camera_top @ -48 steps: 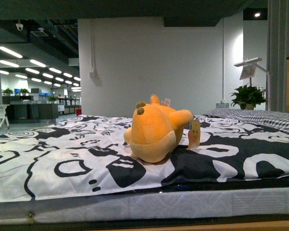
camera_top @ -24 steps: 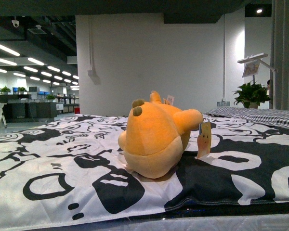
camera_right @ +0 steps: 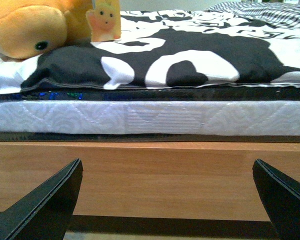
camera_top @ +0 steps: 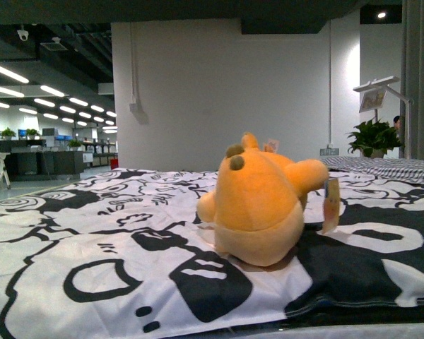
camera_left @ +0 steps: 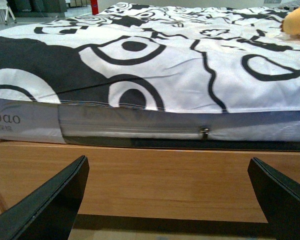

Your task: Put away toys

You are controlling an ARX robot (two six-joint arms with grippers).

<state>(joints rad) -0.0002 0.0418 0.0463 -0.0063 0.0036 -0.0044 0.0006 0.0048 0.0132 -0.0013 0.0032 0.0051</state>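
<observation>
The orange-yellow plush toy [camera_top: 263, 205] lies on the black-and-white patterned bedspread [camera_top: 92, 240], a paper tag [camera_top: 331, 205] hanging at its right side. It also shows in the right wrist view [camera_right: 32, 27] with its tag [camera_right: 105, 20], and as an orange sliver in the left wrist view [camera_left: 297, 22]. My left gripper [camera_left: 167, 200] is open and empty, low in front of the bed's wooden side board [camera_left: 155, 175]. My right gripper [camera_right: 167, 200] is open and empty, also low before the wooden board [camera_right: 160, 175]. Neither arm shows in the front view.
The mattress edge [camera_right: 150, 119] sits above the wooden frame. A striped pillow or cover [camera_top: 396, 168] lies at the back right. A potted plant [camera_top: 374, 138] and a lamp [camera_top: 378, 92] stand behind the bed. A white wall [camera_top: 226, 92] is behind.
The front view has come closer to the bed; the plush toy looks larger and has shifted right in the picture. The toy itself has not moved on the bedspread.
</observation>
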